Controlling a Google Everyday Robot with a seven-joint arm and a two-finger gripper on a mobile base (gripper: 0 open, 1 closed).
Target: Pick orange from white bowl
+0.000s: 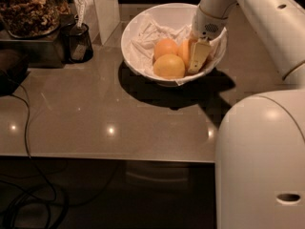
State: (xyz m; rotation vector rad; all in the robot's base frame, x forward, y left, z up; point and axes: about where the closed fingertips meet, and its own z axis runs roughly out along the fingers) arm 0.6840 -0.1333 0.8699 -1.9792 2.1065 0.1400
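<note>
While half hidden behind the hand (196, 57), the orange (183, 51) lay in the right side of the bowl (138, 30), its long axis unclear. Whether the hand was spread or pinching could not be told. A pale orange (165, 47) and a yellow one (169, 67) lay just left. The bowl stood on a glossy surface (95, 104), near a black cup (78, 43).

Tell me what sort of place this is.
Probably a kitchen or break-room counter: glossy countertop, a jar of snacks, and a white bowl where the gripper sits against the orange.
</note>
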